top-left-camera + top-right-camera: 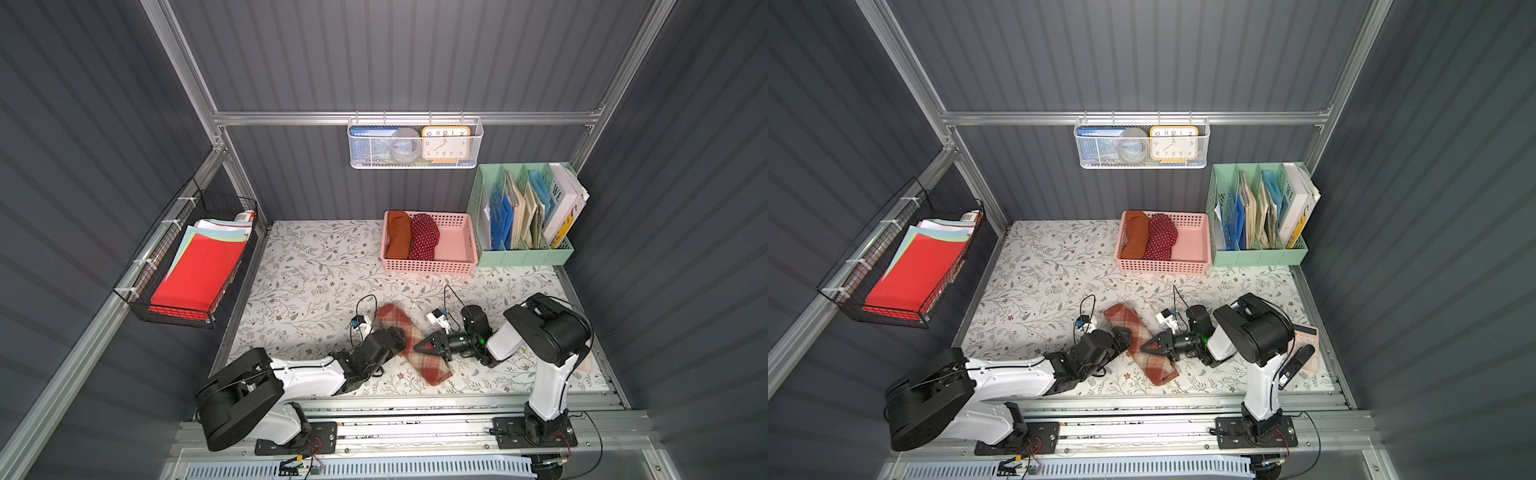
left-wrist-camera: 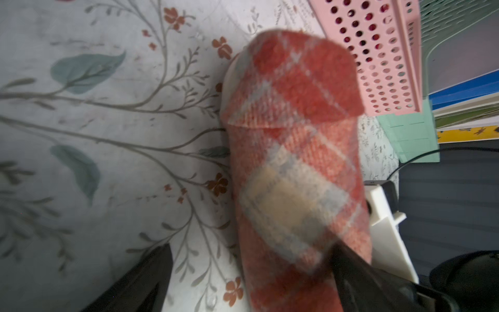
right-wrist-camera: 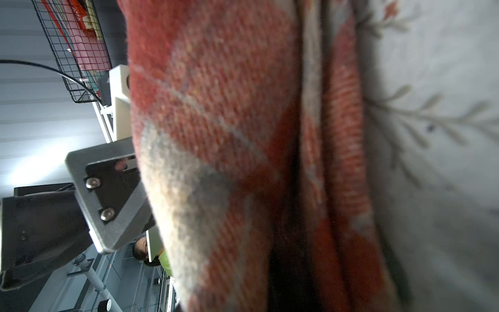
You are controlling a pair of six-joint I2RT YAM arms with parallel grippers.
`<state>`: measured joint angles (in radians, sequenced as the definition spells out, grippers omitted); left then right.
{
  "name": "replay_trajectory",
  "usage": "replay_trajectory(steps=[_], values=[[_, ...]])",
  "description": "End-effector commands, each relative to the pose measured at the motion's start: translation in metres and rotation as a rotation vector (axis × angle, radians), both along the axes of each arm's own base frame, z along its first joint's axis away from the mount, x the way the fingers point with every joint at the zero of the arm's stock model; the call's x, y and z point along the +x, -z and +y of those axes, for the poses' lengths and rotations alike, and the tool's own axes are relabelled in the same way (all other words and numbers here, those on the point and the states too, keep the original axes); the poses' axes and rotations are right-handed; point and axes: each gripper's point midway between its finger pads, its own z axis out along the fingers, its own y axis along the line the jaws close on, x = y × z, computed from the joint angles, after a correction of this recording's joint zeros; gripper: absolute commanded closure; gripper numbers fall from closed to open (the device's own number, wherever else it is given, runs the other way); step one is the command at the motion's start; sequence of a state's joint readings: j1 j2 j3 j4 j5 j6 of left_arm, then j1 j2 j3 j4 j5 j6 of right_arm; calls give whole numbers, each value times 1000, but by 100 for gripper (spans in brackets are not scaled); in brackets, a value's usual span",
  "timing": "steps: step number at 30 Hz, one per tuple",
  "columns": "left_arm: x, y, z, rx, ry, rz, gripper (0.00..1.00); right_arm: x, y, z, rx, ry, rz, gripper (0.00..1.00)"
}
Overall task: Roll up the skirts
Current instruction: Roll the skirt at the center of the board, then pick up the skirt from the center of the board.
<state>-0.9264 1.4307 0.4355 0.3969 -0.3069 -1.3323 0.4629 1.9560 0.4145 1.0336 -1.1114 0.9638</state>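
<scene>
Floral-print tabletop (image 1: 316, 282), grey ribbed booth walls. Left gripper (image 1: 395, 336): jaws spread wide astride the plaid skirt (image 2: 294, 162), one finger clear of the cloth; probably about to grip it, the roll looking complete. Right gripper (image 1: 419, 347): jaws drawn narrow, tips at the roll's opposite flank, apparently pinching the loose edge so it cannot spring open. Plaid skirt lies rolled, askew, on the table between both arms. Rust-orange skirt (image 1: 397, 235) and polka-dot skirt (image 1: 424, 237): both rolled, side by side in the pink basket (image 1: 428, 268) beyond, free space beside them. Mint file holder (image 1: 523, 255) adjoins. Black wire basket (image 1: 137, 291) and white mesh basket (image 1: 415, 165) hang on the walls.
</scene>
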Motion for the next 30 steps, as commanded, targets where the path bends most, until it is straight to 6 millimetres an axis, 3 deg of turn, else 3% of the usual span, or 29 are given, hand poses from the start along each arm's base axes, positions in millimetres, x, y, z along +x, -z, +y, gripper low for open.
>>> replay_trajectory(steps=[1,8,17,22,26,28,30], values=[[-3,7,-13,-60,15,-12,2,-22,84,-38,-276,161,280,92],[-1,12,-32,-61,54,-36,4,-20,90,-41,-274,172,304,94],[-13,56,-48,-40,94,26,22,-16,86,-41,-250,183,303,94],[-12,56,-62,-69,120,-10,51,-13,85,-41,-244,188,298,94],[-6,41,-70,-94,128,-59,79,-12,86,-42,-257,198,294,93],[-3,33,-71,-82,133,-81,100,-13,85,-44,-270,197,282,84],[-2,25,-70,-56,144,-106,100,-14,83,-47,-293,205,264,73]])
